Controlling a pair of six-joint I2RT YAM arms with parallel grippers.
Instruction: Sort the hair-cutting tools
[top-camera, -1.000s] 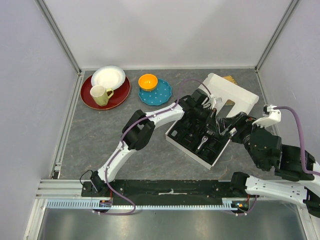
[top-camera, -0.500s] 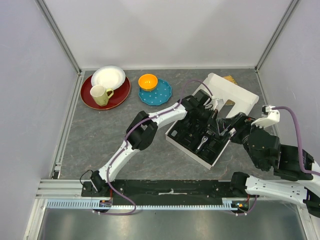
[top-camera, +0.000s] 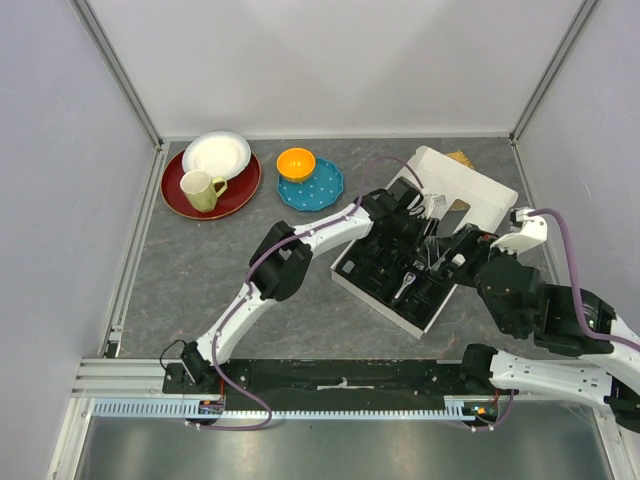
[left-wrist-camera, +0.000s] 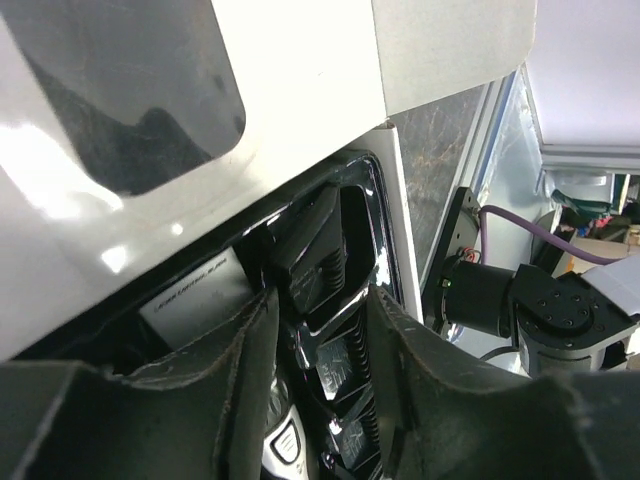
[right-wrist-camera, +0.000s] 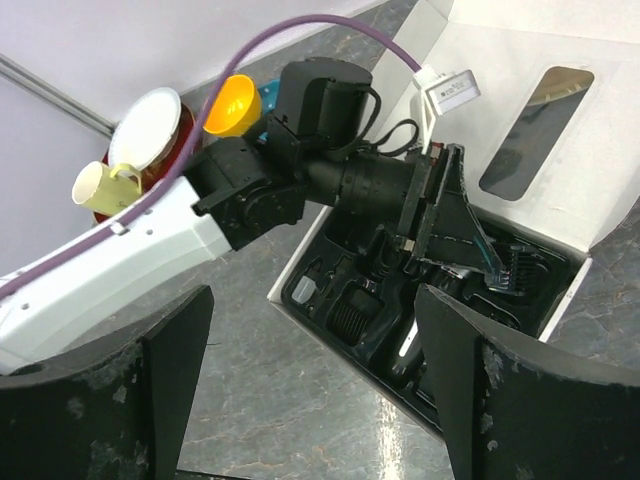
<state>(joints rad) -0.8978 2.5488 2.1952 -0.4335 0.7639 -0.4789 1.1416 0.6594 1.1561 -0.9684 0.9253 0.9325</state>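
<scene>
My left fingers (left-wrist-camera: 240, 350) are apart at the comb attachment (left-wrist-camera: 312, 250) in the box (left-wrist-camera: 300, 90); best I back out straight, no dragging it. Right fingers (right-wrist-camera: 165, 360) wide apart, empty.

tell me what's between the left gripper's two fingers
A black comb attachment, lying in the glossy black tray, shows between the left gripper's parted fingers in the left wrist view.

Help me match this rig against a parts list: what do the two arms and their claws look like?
The left arm and right arm are built alike: white shell links between black joint housings. A purple cable runs along each and ends in a white plug near the wrist. The left claw and right claw are matte black, broad and scuffed.
</scene>
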